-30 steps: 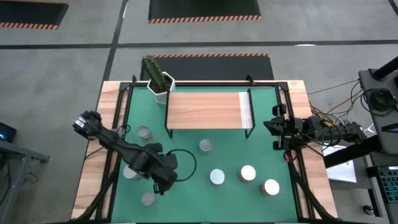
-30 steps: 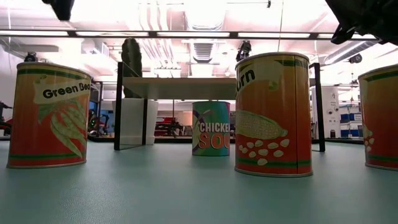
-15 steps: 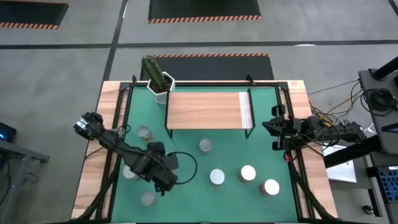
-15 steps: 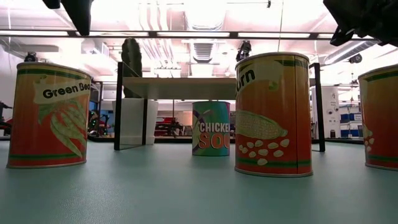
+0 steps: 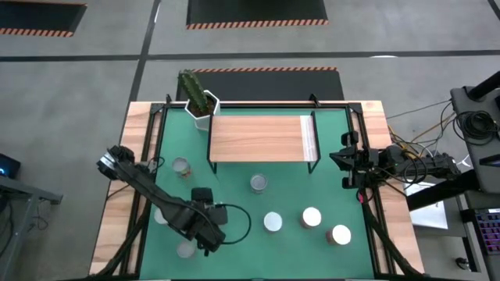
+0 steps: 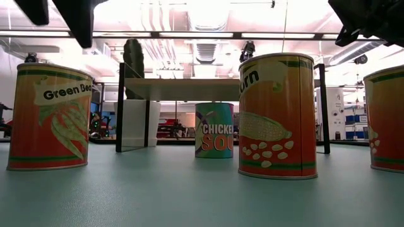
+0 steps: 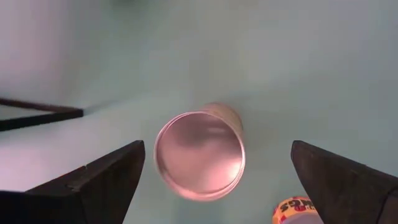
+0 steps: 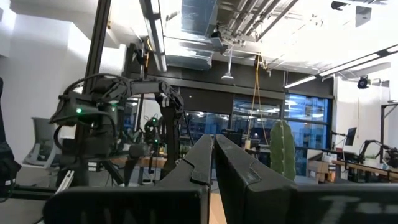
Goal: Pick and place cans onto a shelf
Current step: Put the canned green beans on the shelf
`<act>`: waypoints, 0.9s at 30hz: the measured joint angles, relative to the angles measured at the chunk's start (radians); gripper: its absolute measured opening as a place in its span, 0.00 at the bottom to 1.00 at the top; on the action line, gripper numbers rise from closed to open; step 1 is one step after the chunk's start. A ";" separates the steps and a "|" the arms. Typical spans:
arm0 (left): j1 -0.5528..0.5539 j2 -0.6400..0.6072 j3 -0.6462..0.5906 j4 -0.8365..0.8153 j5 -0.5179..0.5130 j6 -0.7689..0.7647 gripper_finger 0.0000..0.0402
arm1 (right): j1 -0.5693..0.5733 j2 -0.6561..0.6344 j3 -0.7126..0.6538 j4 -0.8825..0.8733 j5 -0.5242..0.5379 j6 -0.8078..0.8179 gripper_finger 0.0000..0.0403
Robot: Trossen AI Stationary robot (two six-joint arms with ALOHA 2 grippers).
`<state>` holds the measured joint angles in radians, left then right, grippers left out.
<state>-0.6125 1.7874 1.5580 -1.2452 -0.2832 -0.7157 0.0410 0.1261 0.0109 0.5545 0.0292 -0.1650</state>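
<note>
Several cans stand upright on the green mat (image 5: 234,195). My left gripper (image 5: 203,236) hangs open above the front-left can (image 5: 186,250), the Green Beans can (image 6: 50,116) in the low view. The left wrist view shows that can's silvery top (image 7: 200,155) between my spread fingers (image 7: 99,183), untouched. Other cans (image 5: 258,183) (image 5: 272,222) (image 5: 312,217) stand farther right. The shelf (image 5: 262,138), a light-wood top on a black frame, stands at the back. My right gripper (image 5: 346,161) waits shut at the right edge, with its fingers (image 8: 213,158) together.
A white pot with a cactus (image 5: 199,101) stands at the shelf's far left corner. One can (image 5: 181,166) stands left of the shelf, another (image 5: 340,234) at the front right. A can (image 5: 162,216) is partly hidden under my left arm. A black cable loops beside my left gripper.
My left gripper has moved toward the table's near edge and down, arriving above the front-left can; its fingers now reach into the top of the low view. The cans have stayed in place.
</note>
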 joint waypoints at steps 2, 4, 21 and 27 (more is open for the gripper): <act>0.000 -0.001 -0.025 0.016 0.001 0.007 0.96 | 0.000 0.000 0.000 0.000 0.000 0.000 0.02; 0.000 -0.001 -0.048 0.011 0.001 0.006 0.96 | 0.000 0.000 0.000 0.000 0.000 0.000 0.02; 0.000 -0.004 -0.172 0.095 0.004 0.004 0.96 | 0.000 0.000 0.000 -0.003 0.000 -0.002 0.02; 0.000 -0.004 -0.211 0.104 0.004 0.000 0.95 | 0.000 0.000 0.000 -0.003 0.000 -0.002 0.02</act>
<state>-0.6121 1.7832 1.3470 -1.1411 -0.2787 -0.7155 0.0408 0.1261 0.0109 0.5512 0.0288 -0.1667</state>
